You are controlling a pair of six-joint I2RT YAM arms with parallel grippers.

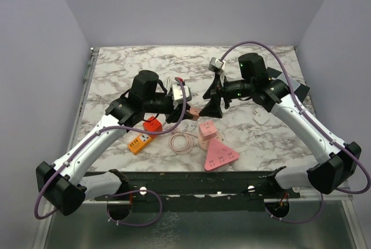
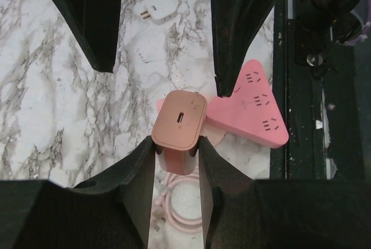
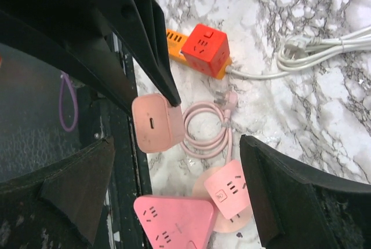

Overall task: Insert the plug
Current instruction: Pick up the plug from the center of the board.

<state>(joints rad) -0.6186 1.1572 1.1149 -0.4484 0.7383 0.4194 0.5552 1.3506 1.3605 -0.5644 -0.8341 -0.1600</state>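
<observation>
Top external view: the left end effector (image 1: 190,112) holds a small pink rectangular charger plug (image 1: 195,111) above the white marbled worktop (image 1: 127,69). The right end effector (image 1: 213,103) faces it from the other side with its fingers spread wide. Just below them on the worktop sit a pink cube socket (image 1: 207,128) and a pink triangular power strip (image 1: 220,155). A red cube socket (image 1: 152,124) and an orange power strip (image 1: 141,142) lie to the left.

Left wrist view: the left end effector (image 2: 177,145) is narrowed onto the charger plug (image 2: 179,127), with both fingers pressed to its sides and the face with the small port turned to the camera. The two dark fingers (image 2: 243,23) of the other arm hang on either side beyond it, with no contact visible. The triangular power strip (image 2: 255,110) lies just to the right, and a coiled pink cable (image 2: 179,208) is underneath.

Right wrist view: the right end effector (image 3: 175,141) stands wide and grips nothing. The charger plug (image 3: 153,123) hangs between its fingers, nearer the left one, pinched from above by the other arm's black fingers (image 3: 156,58). The coiled pink cable (image 3: 208,124), the cube socket (image 3: 229,194) and the triangular strip (image 3: 174,223) lie below.
</observation>
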